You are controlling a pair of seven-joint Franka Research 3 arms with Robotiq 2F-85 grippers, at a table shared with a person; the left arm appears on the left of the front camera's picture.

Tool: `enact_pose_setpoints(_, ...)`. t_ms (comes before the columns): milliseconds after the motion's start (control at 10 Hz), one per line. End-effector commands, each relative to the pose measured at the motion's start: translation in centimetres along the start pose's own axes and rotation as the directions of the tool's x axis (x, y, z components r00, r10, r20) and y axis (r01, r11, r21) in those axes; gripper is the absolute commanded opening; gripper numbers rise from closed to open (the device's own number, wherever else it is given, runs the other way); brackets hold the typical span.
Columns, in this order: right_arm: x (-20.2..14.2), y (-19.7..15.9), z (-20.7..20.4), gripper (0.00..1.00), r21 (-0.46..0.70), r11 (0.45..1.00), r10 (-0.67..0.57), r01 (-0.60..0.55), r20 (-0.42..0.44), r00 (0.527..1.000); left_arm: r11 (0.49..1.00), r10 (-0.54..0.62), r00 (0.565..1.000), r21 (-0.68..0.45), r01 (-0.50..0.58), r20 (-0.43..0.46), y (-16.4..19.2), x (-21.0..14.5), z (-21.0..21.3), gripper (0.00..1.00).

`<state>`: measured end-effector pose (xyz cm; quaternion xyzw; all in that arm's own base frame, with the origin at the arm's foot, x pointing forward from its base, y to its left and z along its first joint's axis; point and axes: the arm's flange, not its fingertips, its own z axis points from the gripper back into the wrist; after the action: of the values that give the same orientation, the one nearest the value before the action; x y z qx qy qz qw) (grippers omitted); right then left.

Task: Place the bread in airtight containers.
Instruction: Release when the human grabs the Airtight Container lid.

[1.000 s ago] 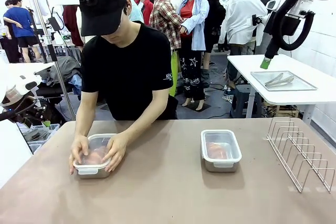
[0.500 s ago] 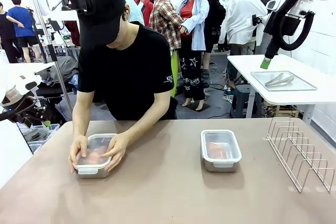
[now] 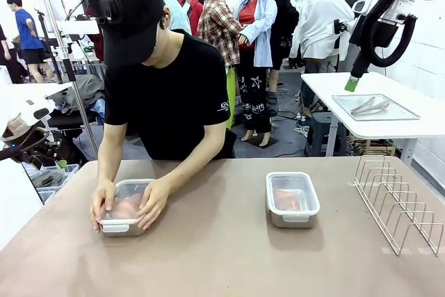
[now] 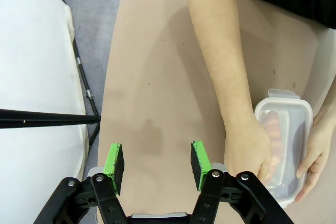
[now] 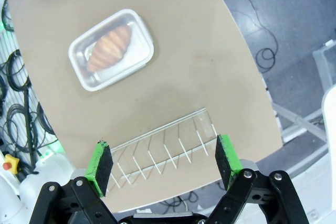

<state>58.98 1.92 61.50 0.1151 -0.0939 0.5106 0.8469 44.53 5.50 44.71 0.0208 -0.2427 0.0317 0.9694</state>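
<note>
Two airtight containers stand on the brown table. The left container (image 3: 129, 190) holds bread (image 3: 125, 208) under its clear lid, and the person's two hands press on that lid. The right container (image 3: 292, 198) stands alone, lidded, with bread (image 3: 286, 199) inside. In the left wrist view my left gripper (image 4: 156, 165) hangs open above bare table, left of the person's hand (image 4: 247, 150) and the container (image 4: 291, 124). From the right wrist I look down past my open right gripper (image 5: 163, 163), high over the wire rack, at the lidded container (image 5: 84, 72) and its croissant-shaped bread (image 5: 108, 48).
A wire rack (image 3: 396, 203) stands at the table's right end and also appears as the rack (image 5: 163, 148) under my right gripper. The person stands at the far edge, leaning over the left side. Behind them a white table carries a flat tray (image 3: 375, 107).
The person's hands have shifted slightly on the left container's lid and their head has moved a little. Neither gripper has moved.
</note>
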Motion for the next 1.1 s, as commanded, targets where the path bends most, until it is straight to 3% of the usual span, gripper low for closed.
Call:
enact_pose_setpoints(0, 0.44, -0.11, -0.10, 0.97, -0.003, 1.000, -0.018, 0.018, -0.006, 1.000, 1.000, 0.011, 1.000, 0.014, -0.011, 0.002, 0.02, 0.01, 0.07, 0.67)
enact_pose_setpoints(1000, 0.44, -0.11, -0.10, 0.97, -0.003, 1.000, -0.018, 0.018, -0.006, 1.000, 1.000, 0.011, 1.000, 0.014, -0.011, 0.002, 0.02, 0.01, 0.07, 0.67)
